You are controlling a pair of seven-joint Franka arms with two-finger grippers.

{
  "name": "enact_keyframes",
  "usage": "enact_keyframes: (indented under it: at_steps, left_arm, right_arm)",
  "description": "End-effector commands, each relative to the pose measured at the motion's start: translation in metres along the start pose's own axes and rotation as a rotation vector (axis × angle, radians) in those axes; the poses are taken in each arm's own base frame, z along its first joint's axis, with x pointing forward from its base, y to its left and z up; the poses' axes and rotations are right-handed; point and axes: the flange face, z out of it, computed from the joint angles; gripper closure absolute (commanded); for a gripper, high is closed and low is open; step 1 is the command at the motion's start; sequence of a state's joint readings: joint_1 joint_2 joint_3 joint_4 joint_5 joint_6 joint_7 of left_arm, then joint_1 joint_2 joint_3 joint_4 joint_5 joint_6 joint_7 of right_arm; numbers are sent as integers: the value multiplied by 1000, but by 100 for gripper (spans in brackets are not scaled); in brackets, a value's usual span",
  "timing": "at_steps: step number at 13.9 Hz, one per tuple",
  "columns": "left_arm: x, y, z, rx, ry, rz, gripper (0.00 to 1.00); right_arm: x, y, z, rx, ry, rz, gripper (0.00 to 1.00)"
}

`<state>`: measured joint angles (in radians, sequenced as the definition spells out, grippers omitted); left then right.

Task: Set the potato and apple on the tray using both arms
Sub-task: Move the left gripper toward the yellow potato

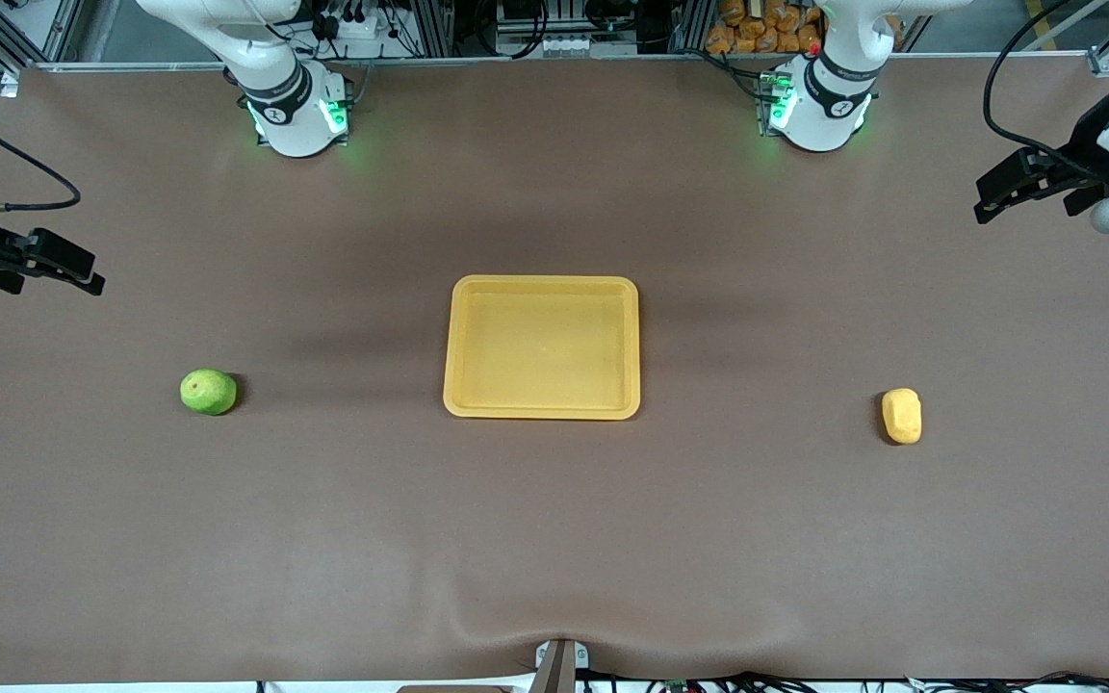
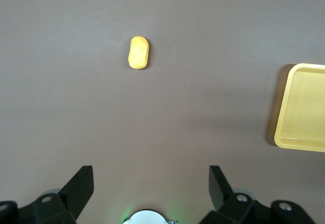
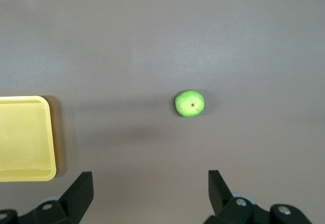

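Potato (image 1: 902, 416) lying nearest cam; looks light, firm, smooth, so I'm planning to pinch across its narrow middle w/ left gripper (image 2: 151, 183), hovering wide open. Right gripper (image 3: 150, 186), also wide open, is hovering over table near apple (image 1: 208, 392); tray (image 1: 542, 409) is waiting between them.

Tray (image 2: 303, 107) is running off frame edge in both wrist views, so only part showing. Left gripper (image 2: 151, 183) and right gripper (image 3: 150, 186) are showing fingertips only there; arms are getting cropped at front-view sides.
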<state>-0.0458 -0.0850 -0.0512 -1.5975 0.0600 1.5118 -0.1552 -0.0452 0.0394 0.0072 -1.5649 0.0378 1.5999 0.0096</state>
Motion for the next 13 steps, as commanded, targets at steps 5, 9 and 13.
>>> enact_keyframes:
  at_steps: [5, 9, 13]
  left_arm:
    - [3, -1, 10, -13, -42, 43, 0]
    - [7, -4, 30, -4, -41, 44, 0]
    - [13, -5, 54, -1, -24, 42, 0]
  right_arm:
    - [6, -2, 2, 1, -9, -12, 0]
    - [8, 1, 8, -1, -32, 3, 0]
    - [27, -5, 33, 0, -30, -3, 0]
